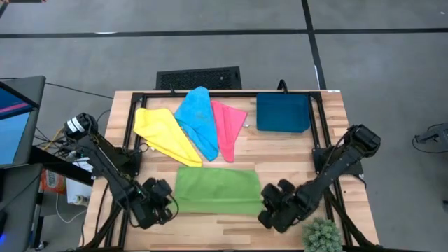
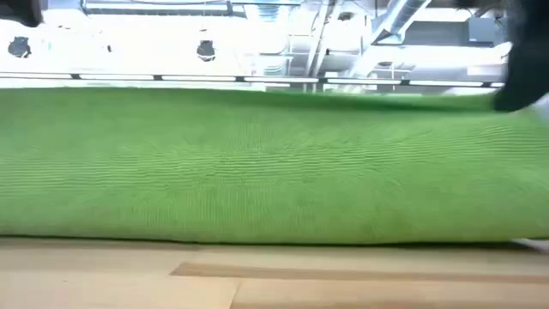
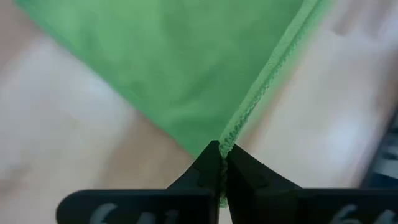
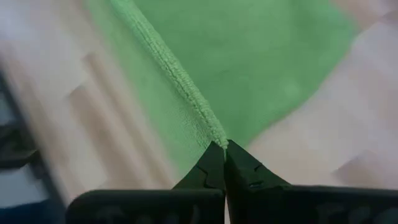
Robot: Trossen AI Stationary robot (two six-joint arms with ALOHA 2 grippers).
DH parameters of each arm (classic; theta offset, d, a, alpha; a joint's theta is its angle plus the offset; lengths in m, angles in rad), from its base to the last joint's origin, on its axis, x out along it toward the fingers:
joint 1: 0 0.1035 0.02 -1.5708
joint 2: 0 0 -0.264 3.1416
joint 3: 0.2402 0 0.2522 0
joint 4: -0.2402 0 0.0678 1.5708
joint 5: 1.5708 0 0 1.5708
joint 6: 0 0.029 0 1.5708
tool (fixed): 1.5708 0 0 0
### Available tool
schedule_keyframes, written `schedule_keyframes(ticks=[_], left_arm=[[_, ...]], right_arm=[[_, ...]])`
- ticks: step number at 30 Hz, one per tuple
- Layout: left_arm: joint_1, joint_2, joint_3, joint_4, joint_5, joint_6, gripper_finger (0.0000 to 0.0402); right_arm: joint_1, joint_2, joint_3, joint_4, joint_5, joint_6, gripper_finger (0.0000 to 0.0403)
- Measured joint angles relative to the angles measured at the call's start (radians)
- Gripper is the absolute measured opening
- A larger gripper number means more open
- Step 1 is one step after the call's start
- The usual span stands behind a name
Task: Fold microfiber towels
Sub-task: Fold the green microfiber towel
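Green towel (image 1: 218, 190), near side of the yellow towel (image 1: 165, 135): limp, light, likely drapes; left gripper (image 3: 221, 155) and right gripper (image 4: 224, 153) each pinched on a near corner.

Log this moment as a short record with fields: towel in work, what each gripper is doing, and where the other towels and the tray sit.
towel in work: green towel, held up by its near corners at the table's near edge
left gripper: shut on the green towel's corner
right gripper: shut on the green towel's other near corner
waiting towels: yellow towel, blue towel, pink towel, fanned and overlapping behind it
tray: dark blue, far right, apart from towels
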State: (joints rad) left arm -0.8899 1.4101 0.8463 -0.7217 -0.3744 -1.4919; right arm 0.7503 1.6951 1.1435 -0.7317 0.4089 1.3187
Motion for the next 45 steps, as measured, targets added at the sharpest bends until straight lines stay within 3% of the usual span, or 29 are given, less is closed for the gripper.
schedule_keyframes(ticks=[13, 23, 32, 36, 45], left_arm=[[0.181, 0.0, -0.001, -0.114, -0.024, 0.252, 0.0], [0.282, 0.0, -0.001, -0.121, -0.042, 0.379, 0.0], [0.299, -0.001, -0.001, -0.118, -0.083, 0.416, 0.0005], [0.298, -0.001, -0.001, -0.12, -0.05, 0.431, 0.0037], [0.305, -0.001, -0.001, -0.128, -0.057, 0.41, 0.0155]], right_arm=[[-0.22, 0.0, -0.001, -0.114, -0.078, -0.231, 0.0013], [-0.253, 0.009, -0.001, -0.122, -0.101, -0.297, 0.0013], [-0.262, 0.024, -0.002, -0.121, -0.096, -0.303, 0.0029], [-0.265, 0.027, -0.002, -0.12, -0.094, -0.306, 0.0047], [-0.294, 0.027, -0.002, -0.121, -0.093, -0.306, 0.0103]])
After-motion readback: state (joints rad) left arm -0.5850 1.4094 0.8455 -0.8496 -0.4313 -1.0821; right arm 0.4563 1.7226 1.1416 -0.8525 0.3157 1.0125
